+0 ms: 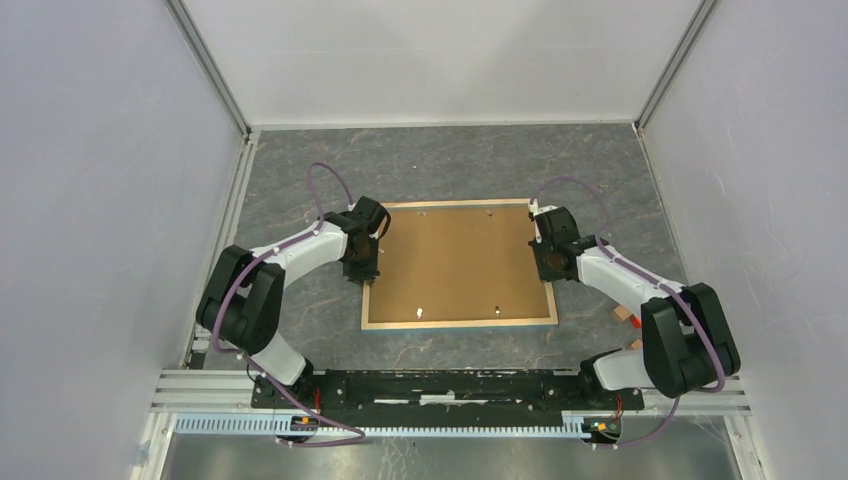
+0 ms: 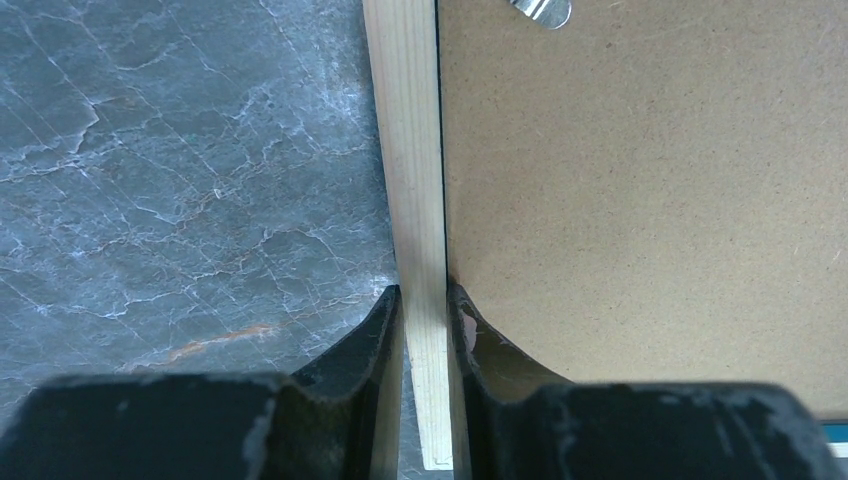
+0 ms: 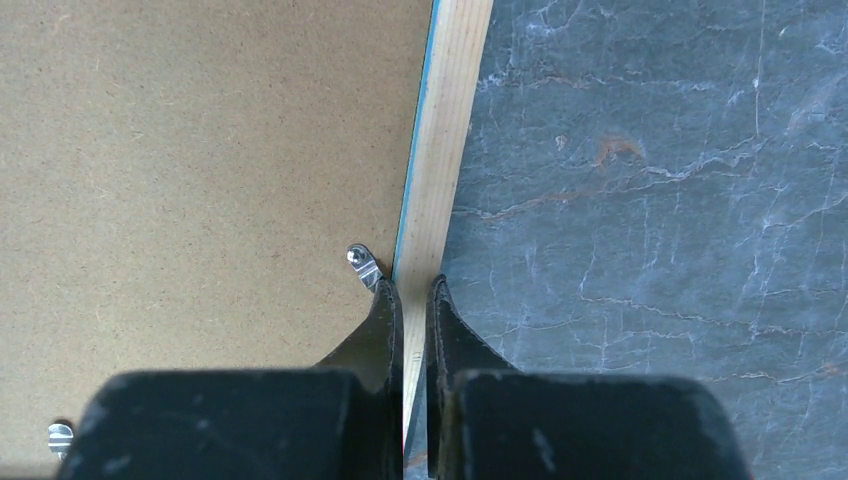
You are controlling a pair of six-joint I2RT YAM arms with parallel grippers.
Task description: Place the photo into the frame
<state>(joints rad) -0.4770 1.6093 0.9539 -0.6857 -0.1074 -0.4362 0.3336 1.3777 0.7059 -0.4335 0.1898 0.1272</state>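
The frame (image 1: 460,323) is lying flat near the middle of the grey marbled tabletop (image 1: 450,160), back side up, so its light wood rim is facing the camera overhead. A plain brown backing board (image 1: 455,262) is sitting inside that rim and filling it from edge to edge.

I am clamping my left tool (image 2: 425,300) on the frame's left rim, toward the near corner. One dark finger (image 2: 375,330) is pressing the outer side of the wood strip, over the tabletop, and the other is pressing the inner side, over the backing board. The strip is running straight up between them in my left wrist view.

I am gripping the right rim with my right tool (image 3: 412,292) in the same way, near the middle of the rim. Its fingers are drawn in tight, with only the thin wood strip between them. A narrow blue line is showing along the inner side of the rim there. A small metal tab (image 3: 363,266) is lying on the backing board just beside my inner fingertip, and another is peeking out at the lower left of that view.

Both arms are reaching inward from the near edge, one on each side of the frame.
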